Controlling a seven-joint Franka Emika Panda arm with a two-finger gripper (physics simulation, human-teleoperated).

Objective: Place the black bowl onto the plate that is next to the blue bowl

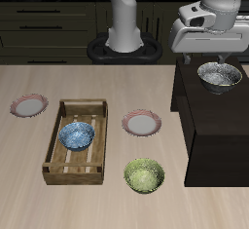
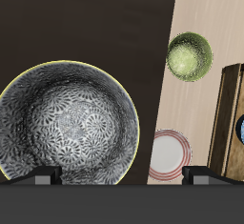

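The black bowl [image 1: 219,75] stands on a dark raised block at the table's side, dark outside with a pale speckled inside; it also shows in the wrist view [image 2: 71,123]. My gripper [image 1: 218,61] hangs just above it, open and empty; in the wrist view the gripper [image 2: 122,175] has its fingertips [image 2: 43,177] wide apart, with one part of the bowl's rim between them. The blue bowl [image 1: 76,135] lies in a wooden tray [image 1: 58,111]. The plate [image 1: 142,124] with a pink-red rim lies right beside that tray and also shows in the wrist view [image 2: 170,153].
A second alike plate [image 1: 29,104] lies on the tray's other side. A yellow-green bowl [image 1: 144,174] stands near the front edge, in front of the plate. The dark block [image 1: 209,135] rises above the table top.
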